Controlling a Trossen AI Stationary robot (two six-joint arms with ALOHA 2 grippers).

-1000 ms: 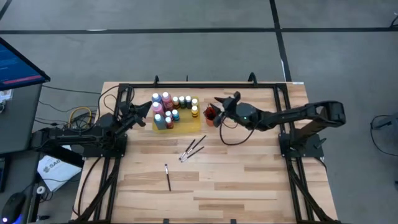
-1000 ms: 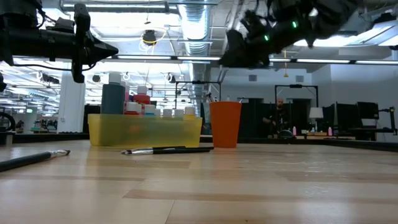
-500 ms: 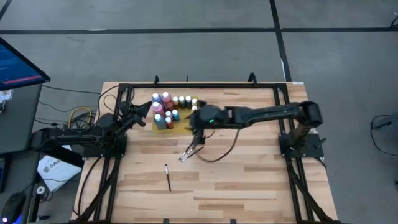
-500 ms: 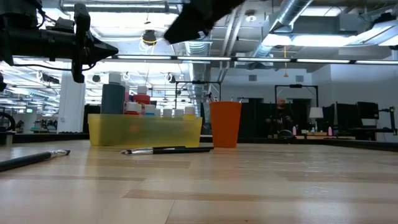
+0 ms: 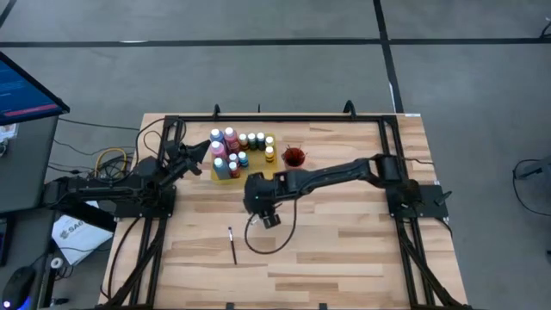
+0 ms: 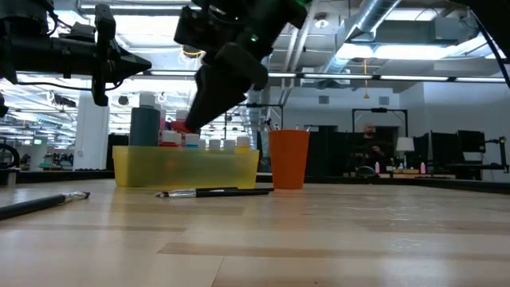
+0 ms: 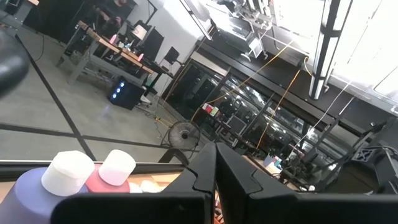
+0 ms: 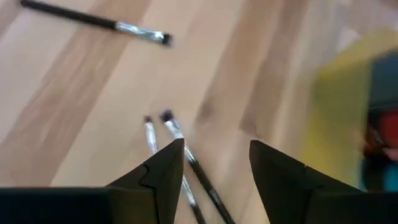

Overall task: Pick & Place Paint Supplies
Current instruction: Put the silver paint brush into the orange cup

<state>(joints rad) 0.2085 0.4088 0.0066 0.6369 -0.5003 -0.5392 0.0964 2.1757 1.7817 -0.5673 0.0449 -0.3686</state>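
Observation:
Several paint bottles [image 5: 237,151] with pale caps stand in the yellow tray [image 5: 258,175] at the table's far middle. In the right wrist view two thin brushes [image 8: 177,140] lie side by side on the wood, and a third brush [image 5: 232,244] lies alone nearer the front edge. My right gripper [image 8: 214,168] hangs open above the pair, tipped down, well clear of the table in the low view [image 6: 198,115]. My left gripper [image 7: 215,177] is shut and waits to the left of the bottles [image 5: 203,151].
An orange-red cup [image 5: 294,157] stands to the right of the tray. A black frame [image 5: 258,118] runs along the table's edges. A cable loop [image 5: 271,241] hangs below my right arm. Bare wood lies toward the near edge.
My right gripper has swung from above the orange-red cup toward the table's left and near side, past the tray, and has tipped downward and rolled; it now hangs over the pair of brushes. The brushes and bottles have not moved.

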